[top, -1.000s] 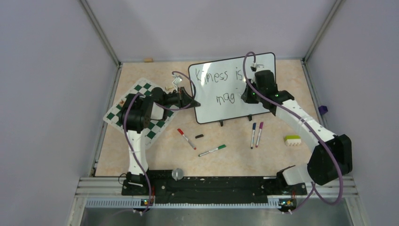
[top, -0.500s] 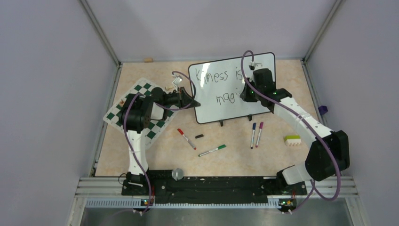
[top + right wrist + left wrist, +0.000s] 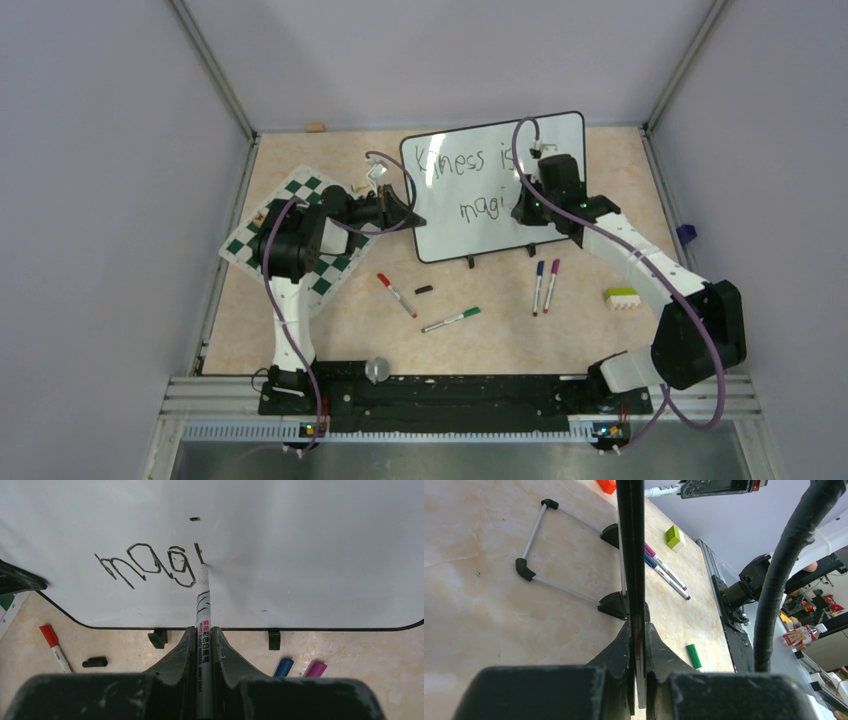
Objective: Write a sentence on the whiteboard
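The whiteboard [image 3: 470, 235] stands on its feet at the back of the table. Its sentence [image 3: 478, 209] shows "Kiness is" above "magi". In the right wrist view the word "magi" [image 3: 150, 562] is plain, with a dot above the i. My right gripper [image 3: 202, 630] is shut on a white marker [image 3: 202, 605] whose tip touches the board at the foot of the i. From above, the right gripper [image 3: 522, 205] sits in front of the board's right half. My left gripper [image 3: 638, 625] is shut on the whiteboard's black left edge [image 3: 631, 540], low down near a foot.
A green-and-white chess mat [image 3: 300, 215] lies under the left arm. In front of the board lie a red marker [image 3: 396, 294], a black cap [image 3: 424, 289], a green marker [image 3: 450, 320], blue [image 3: 539, 286] and purple [image 3: 551, 284] markers, and a green-topped block [image 3: 622, 297].
The lower line has grown from "mag" to "magi". My right gripper has shifted a little down the board. The left arm has kept still.
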Robot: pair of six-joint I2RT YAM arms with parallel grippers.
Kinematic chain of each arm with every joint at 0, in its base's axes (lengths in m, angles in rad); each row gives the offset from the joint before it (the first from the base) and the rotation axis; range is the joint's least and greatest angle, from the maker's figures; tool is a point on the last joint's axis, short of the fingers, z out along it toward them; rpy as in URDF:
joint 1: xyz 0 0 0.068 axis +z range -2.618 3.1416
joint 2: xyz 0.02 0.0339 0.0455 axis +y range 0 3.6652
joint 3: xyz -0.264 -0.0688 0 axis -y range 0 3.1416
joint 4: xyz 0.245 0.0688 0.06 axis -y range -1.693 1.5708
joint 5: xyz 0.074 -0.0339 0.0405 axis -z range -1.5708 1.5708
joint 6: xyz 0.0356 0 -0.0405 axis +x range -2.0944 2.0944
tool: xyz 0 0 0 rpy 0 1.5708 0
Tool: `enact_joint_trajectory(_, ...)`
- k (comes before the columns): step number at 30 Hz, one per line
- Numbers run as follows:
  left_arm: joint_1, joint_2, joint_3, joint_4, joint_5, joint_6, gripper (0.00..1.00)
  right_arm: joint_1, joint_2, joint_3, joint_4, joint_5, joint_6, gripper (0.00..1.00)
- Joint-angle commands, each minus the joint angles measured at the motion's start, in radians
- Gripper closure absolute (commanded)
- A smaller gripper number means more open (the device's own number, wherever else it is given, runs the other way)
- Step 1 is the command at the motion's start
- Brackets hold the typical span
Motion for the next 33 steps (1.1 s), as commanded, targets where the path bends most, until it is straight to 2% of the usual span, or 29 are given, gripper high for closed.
enact_joint_trajectory(1, -0.002, -0.034, 0.016, 0.162, 0.022, 0.054, 1.0, -0.006, -0.029, -0.036, 0.024, 0.02, 0.011, 1.0)
enact_joint_trajectory(21, -0.002, -0.03, 0.022, 0.162, 0.024, 0.05, 1.0, -0.008, -0.081, 0.077, -0.064, 0.039, 0.023, 1.0)
enact_joint_trajectory(33, -0.002, -0.029, 0.024, 0.162, 0.03, 0.049, 1.0, -0.025, -0.02, 0.134, -0.075, 0.087, 0.007, 1.0)
